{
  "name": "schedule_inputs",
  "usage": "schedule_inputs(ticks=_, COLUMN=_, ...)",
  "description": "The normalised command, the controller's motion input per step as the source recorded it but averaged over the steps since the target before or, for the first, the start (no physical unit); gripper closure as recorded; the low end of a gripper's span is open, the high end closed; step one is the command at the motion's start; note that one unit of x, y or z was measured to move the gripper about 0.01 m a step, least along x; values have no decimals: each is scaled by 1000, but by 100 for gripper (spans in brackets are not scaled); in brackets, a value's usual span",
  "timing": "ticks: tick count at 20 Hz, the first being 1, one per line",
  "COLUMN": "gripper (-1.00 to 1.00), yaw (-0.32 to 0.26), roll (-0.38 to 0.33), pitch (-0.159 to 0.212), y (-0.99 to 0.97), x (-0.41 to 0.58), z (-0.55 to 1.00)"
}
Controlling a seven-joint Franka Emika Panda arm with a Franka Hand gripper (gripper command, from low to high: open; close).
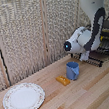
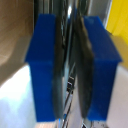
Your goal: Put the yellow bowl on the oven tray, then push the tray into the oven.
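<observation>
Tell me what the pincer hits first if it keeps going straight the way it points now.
Most likely the dark metal wire baking sheet: the blue-tipped pincer has thin rack bars between its pads already. A bright yellow surface shows beyond; depth is unclear.

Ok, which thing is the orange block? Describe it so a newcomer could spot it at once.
On the wooden table, find the blue mug near the middle. Close beside it, toward the exterior view's left, lies the orange block, between the mug and the white plate. It is the only small, flat, orange piece: the mug is tall and blue, the plate wide and pale.
</observation>
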Motion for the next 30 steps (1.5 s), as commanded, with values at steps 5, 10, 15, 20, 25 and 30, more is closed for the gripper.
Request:
schedule_inputs(ticks=5, gripper=100, yaw=0, roll=38, pitch=52, y=-324, x=61, z=324)
schedule_inputs(ticks=10, gripper=100, yaw=4, roll=128, pitch=114, y=-439, x=277, z=712)
schedule_inputs(ticks=15, gripper=100, yaw=1, roll=166, pitch=85, y=-488, x=246, z=636)
schedule_inputs(ticks=20, gripper=100, yaw=7, roll=123, pitch=134, y=-845, x=15, z=426)
schedule_inputs(ticks=25, gripper=100, yaw=59, roll=34, pitch=95, y=-961, x=-50, z=259)
schedule_inputs(ticks=30, gripper=100, yaw=54, roll=17, pitch=31, y=-991, x=-46, z=183)
